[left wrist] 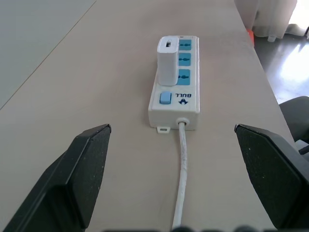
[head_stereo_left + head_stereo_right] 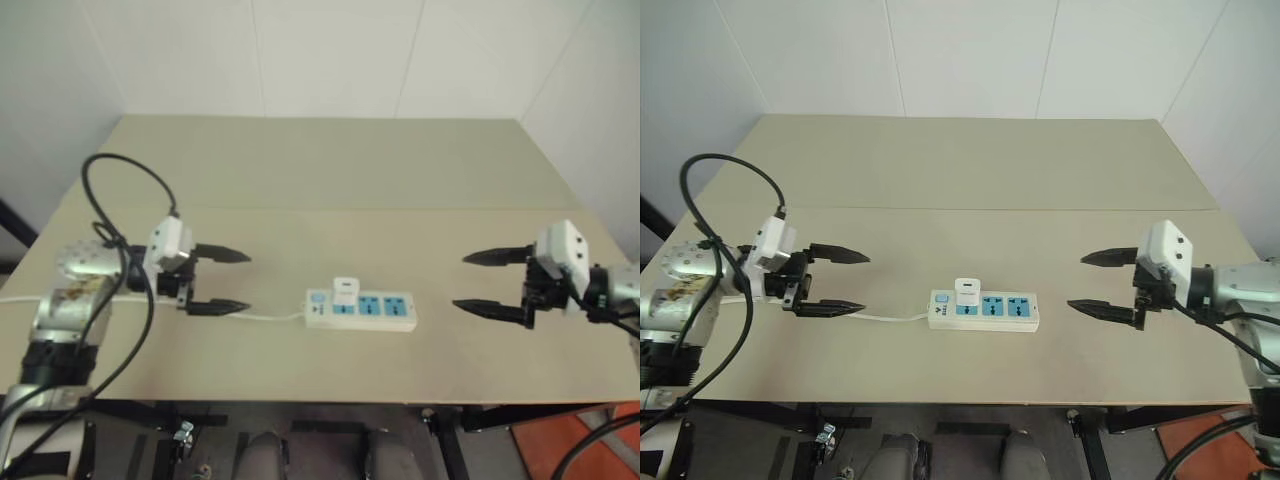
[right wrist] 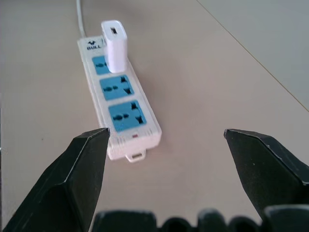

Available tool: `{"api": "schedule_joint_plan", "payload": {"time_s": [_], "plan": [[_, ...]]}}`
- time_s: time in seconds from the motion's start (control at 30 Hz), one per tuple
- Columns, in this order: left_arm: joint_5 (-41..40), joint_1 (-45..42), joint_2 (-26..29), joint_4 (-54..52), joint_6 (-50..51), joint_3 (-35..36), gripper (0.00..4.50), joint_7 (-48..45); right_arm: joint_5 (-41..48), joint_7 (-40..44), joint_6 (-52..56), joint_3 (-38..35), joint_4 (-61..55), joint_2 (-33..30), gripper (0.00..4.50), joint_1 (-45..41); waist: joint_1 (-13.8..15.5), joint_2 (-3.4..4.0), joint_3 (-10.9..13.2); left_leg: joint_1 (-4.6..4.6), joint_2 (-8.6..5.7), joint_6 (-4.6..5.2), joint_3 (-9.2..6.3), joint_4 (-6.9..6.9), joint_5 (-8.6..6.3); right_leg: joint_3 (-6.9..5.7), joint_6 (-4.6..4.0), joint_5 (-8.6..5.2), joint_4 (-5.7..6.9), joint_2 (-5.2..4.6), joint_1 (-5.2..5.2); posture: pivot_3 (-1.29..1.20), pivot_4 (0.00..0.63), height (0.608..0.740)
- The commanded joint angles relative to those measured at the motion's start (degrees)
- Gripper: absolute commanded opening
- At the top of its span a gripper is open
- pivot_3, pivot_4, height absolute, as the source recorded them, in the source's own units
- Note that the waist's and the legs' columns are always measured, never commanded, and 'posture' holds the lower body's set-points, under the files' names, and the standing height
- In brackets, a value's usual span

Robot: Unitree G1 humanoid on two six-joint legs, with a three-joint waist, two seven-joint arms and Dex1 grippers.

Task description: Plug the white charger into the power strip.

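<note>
The power strip [image 2: 362, 312] lies flat near the table's front edge, midway between my arms. The white charger [image 2: 346, 291] stands upright in its leftmost blue socket, beside the blue switch [image 1: 165, 98]. The other two sockets [image 3: 116, 87] hold nothing. My left gripper [image 2: 222, 281] hangs open well to the left of the strip, its fingers pointing toward it. Far off to the right, my right gripper [image 2: 492, 283] is open too and points back at the strip. Nothing is between either pair of fingers.
The strip's thin white cord [image 2: 268, 317] runs left across the beige table [image 2: 330, 170] under my left gripper. A black cable [image 2: 120, 200] loops above my left arm. White walls close in behind the table.
</note>
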Motion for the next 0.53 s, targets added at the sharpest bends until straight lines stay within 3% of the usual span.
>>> {"api": "schedule_joint_plan", "payload": {"time_s": [0.03,0.53], "plan": [[-2.2,1.9,1.8,-3.8,1.9,2.8,4.47,1.1,0.9,-0.8,0.6,-4.5,-3.5,-1.9,4.50,2.9,0.0,0.00,0.0,-0.01,0.00,0.00,0.00,0.00,0.00,0.00,0.00,0.00,0.00,0.00,-0.01,0.00,0.150,0.740],[-2.1,1.4,-0.1,-4.8,2.3,1.0,4.47,3.8,1.3,-3.2,1.5,-6.4,-7.6,-2.1,4.50,6.3,0.1,-0.02,0.0,0.00,-0.01,0.00,0.01,0.00,0.00,0.02,0.00,0.00,-0.01,0.00,0.00,0.00,0.150,0.740]]}}
